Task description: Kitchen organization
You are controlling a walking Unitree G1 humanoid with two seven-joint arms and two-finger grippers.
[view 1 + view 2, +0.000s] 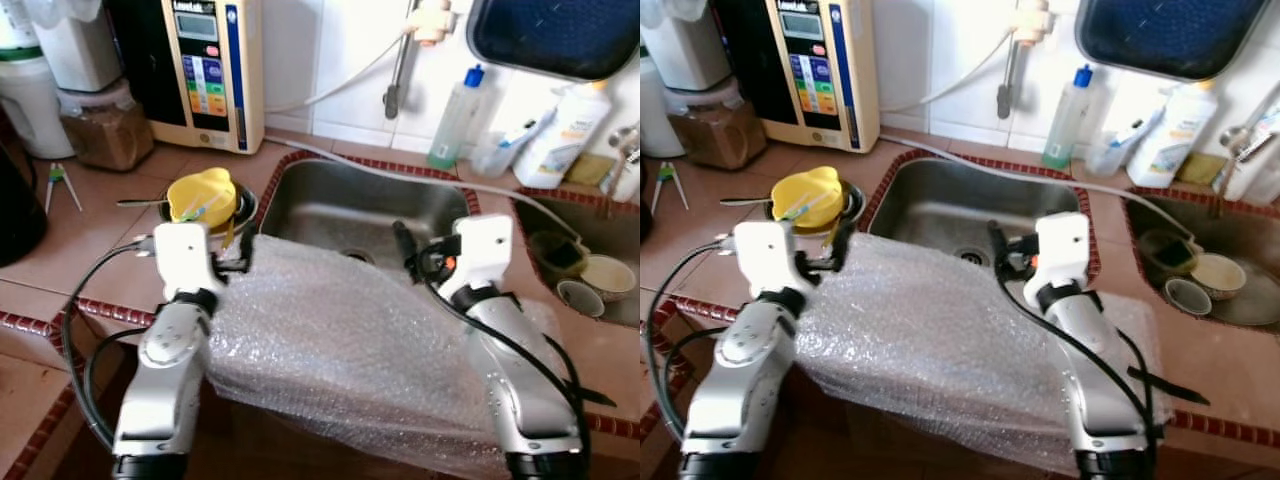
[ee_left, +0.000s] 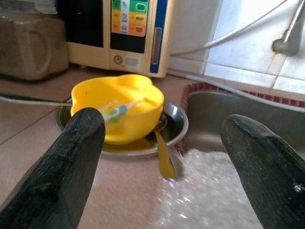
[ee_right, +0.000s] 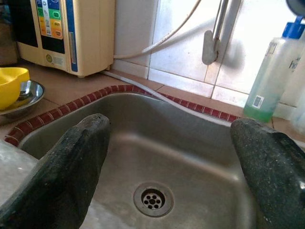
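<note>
Tiled counter: both pincers, left and right, gape over bubble wrap draping the sink edge.

Both silver arms reach forward side by side, each ending in a white wrist block with black cables looping back along the forearm. The left gripper holds its two long black fingers spread wide apart. The right gripper likewise has its black fingers parted wide, pointing ahead and slightly downward.
</note>
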